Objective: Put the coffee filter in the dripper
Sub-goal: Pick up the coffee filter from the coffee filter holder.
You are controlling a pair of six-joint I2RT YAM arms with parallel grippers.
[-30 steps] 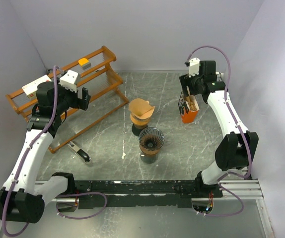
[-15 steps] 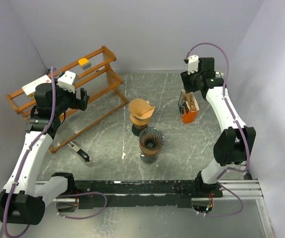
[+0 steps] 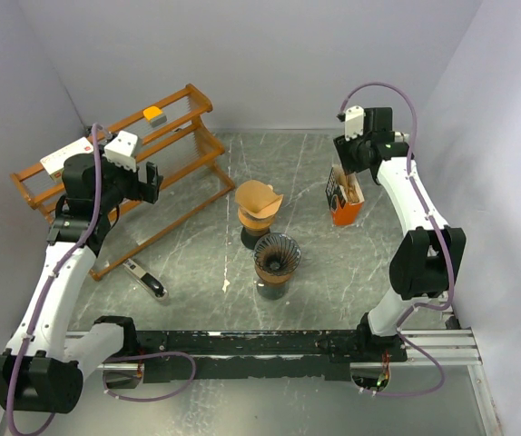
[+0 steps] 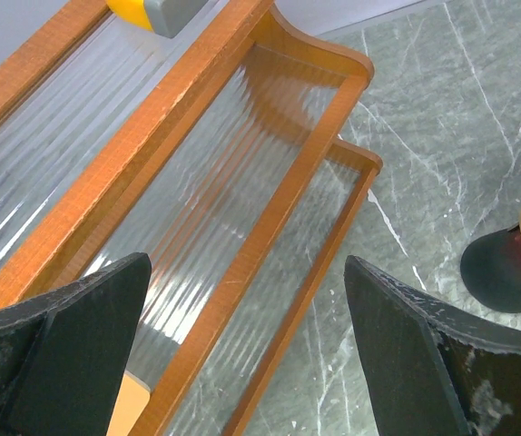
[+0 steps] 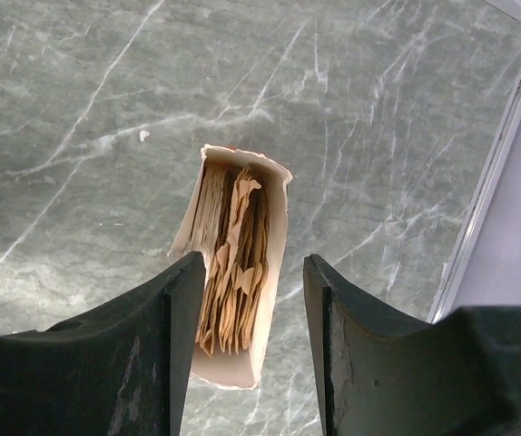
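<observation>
Aiming the right gripper (image 5: 253, 272), half-open and apparently empty, at a single filter (image 5: 233, 263) would avoid lifting the whole pack (image 5: 277, 218).

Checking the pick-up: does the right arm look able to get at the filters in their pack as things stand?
Probably yes. The right gripper hangs directly above the filter pack, its jaws apart on either side of it. The pack's mouth faces up and nothing covers the brown filters.

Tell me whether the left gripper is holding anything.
No, the left gripper hangs wide open and empty above the wooden rack.
</observation>
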